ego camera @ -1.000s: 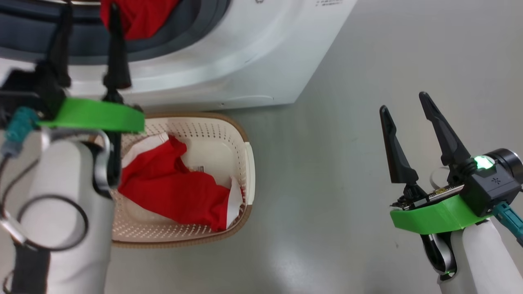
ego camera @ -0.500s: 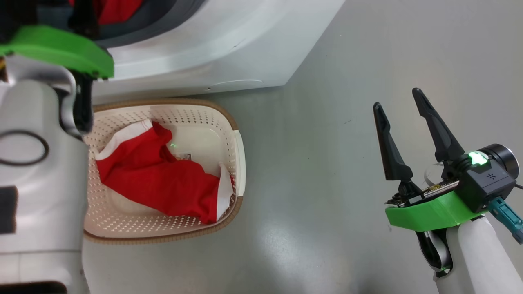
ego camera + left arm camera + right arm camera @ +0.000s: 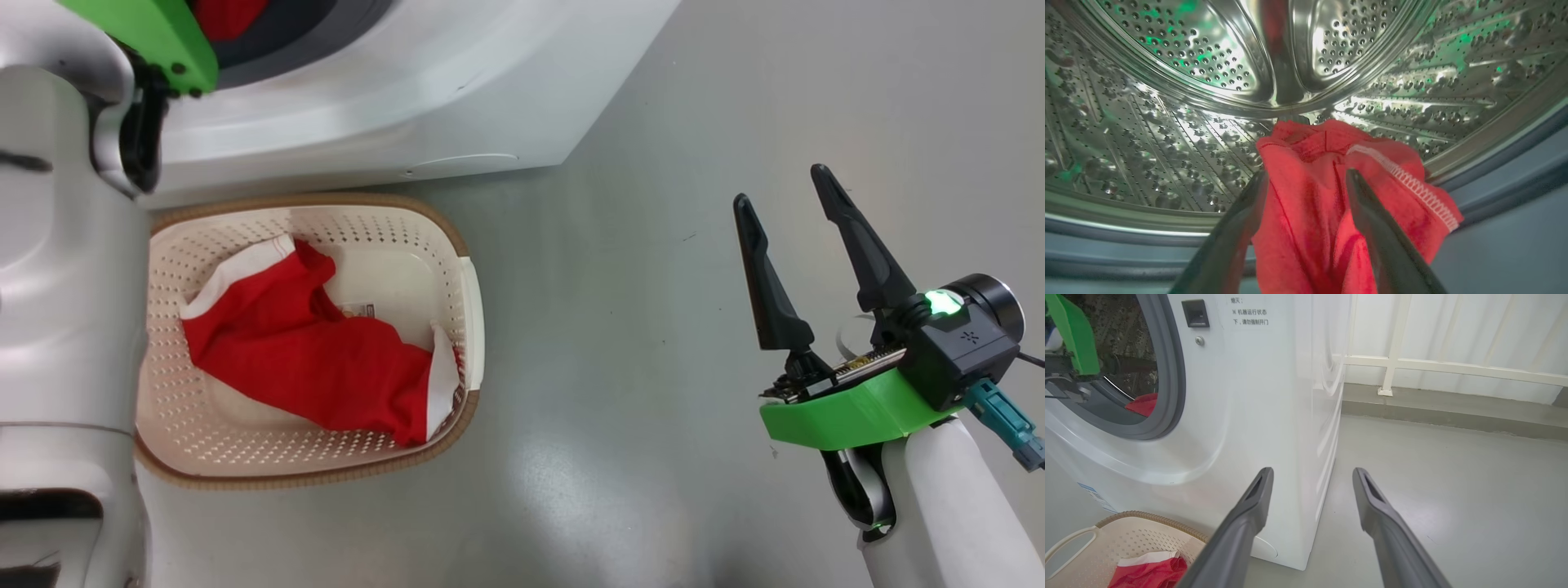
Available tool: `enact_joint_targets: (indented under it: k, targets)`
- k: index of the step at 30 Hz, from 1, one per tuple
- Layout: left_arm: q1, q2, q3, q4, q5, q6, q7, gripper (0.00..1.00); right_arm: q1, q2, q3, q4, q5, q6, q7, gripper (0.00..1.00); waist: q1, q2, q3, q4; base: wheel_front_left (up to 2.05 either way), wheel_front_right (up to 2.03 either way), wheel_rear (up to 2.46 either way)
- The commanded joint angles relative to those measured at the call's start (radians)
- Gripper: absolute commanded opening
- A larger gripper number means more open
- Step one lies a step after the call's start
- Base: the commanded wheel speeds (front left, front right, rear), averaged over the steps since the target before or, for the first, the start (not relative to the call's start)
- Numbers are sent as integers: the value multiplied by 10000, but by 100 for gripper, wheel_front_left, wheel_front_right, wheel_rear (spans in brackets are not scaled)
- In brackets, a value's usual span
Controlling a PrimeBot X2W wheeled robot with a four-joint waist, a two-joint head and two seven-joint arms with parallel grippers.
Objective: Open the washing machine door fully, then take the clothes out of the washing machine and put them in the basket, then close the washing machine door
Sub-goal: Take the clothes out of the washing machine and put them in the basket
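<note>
While my left gripper [image 3: 1307, 173] is inside the drum [image 3: 1167, 122], the clothes are in two places. One red piece [image 3: 1327, 212] lies heaped at the drum's front lip, its lower part draped over the grey seal [image 3: 1515, 183]. White stitching runs along its right edge. My left fingers [image 3: 1380, 228] are spread wide, one on each side of a fold of this piece. They are not pinched on it.

The second red piece [image 3: 326, 367] lies in the basket [image 3: 469, 302]. Its white trim shows at the upper left and at the right end. A paper label [image 3: 359, 310] on the basket bottom sits just beside it.

The basket stands on the floor [image 3: 620, 408], just in front of the washer [image 3: 392, 106]. In the head view my left forearm [image 3: 65, 286] covers the basket's left edge. The green bracket [image 3: 155, 33] of that wrist is at the washer opening.

My right gripper [image 3: 780, 185] hangs over bare floor, well apart from the basket and to its right. Its fingers are spread, with nothing between them. They point toward the washer's right front corner. The right wrist view shows a blue sticker [image 3: 1094, 494] low on the washer front and a white railing [image 3: 1453, 367] beyond the washer.
</note>
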Motion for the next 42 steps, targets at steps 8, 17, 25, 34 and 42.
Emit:
enact_joint_targets:
  k: [8,17,25,34,42]
  targets:
    - [-503,547,-205,735,192,198,1484,100,7,12,400,-200,197,63,-63,100,0,-1,65,-216,0,0,0]
    - [-689,760,-640,1278,501,484,2254,100,-35,12,492,-175,336,63,-63,100,0,-1,210,-350,0,0,0]
    - [-784,945,-997,1535,733,620,2537,0,-68,12,551,-167,450,63,-63,100,0,-1,277,-403,0,0,0]
    - [-798,951,-1195,1496,726,531,2325,0,-91,12,548,-162,469,63,-63,100,0,-1,302,-364,0,0,0]
    - [-481,800,-1440,1209,797,650,1373,0,10,13,587,-55,400,63,-63,100,0,-1,36,-103,0,0,0]
